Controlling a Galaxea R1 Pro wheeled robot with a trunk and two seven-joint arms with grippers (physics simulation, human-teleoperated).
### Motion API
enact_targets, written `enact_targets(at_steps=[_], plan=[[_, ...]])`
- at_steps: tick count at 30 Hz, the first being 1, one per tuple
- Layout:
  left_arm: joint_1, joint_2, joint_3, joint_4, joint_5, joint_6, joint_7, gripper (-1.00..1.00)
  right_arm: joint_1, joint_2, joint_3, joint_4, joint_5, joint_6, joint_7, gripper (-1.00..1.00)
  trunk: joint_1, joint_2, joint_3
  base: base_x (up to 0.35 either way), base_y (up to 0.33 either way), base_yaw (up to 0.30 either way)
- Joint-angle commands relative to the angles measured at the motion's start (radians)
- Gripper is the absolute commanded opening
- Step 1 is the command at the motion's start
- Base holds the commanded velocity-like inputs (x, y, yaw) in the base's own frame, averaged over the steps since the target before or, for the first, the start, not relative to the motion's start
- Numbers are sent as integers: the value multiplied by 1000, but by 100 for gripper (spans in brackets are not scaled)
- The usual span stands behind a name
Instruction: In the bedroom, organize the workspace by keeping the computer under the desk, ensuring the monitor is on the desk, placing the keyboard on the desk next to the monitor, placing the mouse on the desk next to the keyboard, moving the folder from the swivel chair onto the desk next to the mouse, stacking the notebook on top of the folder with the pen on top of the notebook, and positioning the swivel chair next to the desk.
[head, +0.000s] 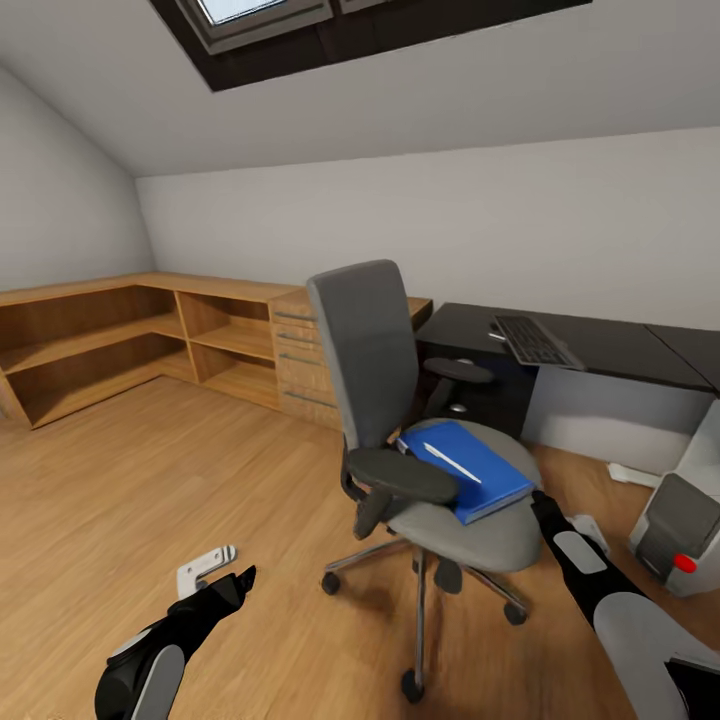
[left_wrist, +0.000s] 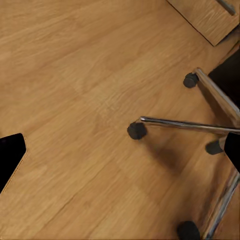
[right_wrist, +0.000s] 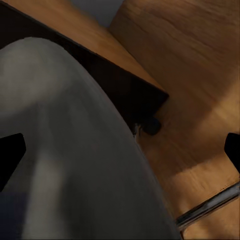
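So, step: fetching the folder (head: 468, 468) off the swivel chair (head: 400, 420).
Next: right gripper (head: 540, 503) reaches over the seat edge.
Grip: both spread, empty.

The swivel chair (head: 400, 420) stands on the floor (head: 150, 470) in front of the desk (head: 600, 345), its back turned toward the wooden cabinet (head: 150, 330), which runs along the wall to the chair's left. On the chair's seat lies the folder (head: 470, 468), and the pen (head: 452, 462) rests on top of the folder. The keyboard (head: 535, 342) lies on the desk, behind and to the right of the chair. The computer (head: 685, 520) stands on the floor to the chair's right, seemingly beside the desk rather than beneath it. The drawer unit (head: 480, 385) sits under the desk, directly behind the chair.
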Motion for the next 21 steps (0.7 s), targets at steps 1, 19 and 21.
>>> enact_targets(at_steps=[1,19,21], plan=[[-1,-1,0,-1,10,4,8,100,1,4,6,14,-21,-3,-4,100,0,0,-1,232,0,273],[-1,-2,-6,5,9,4,6,100,1,-70,10,9,-18,-5,-2,100,0,0,-1,110,0,110],[-1,-12,-17,-3,7,0,7,100,1,-64,11,12,-13,-5,-3,100,0,0,-1,0,0,0]])
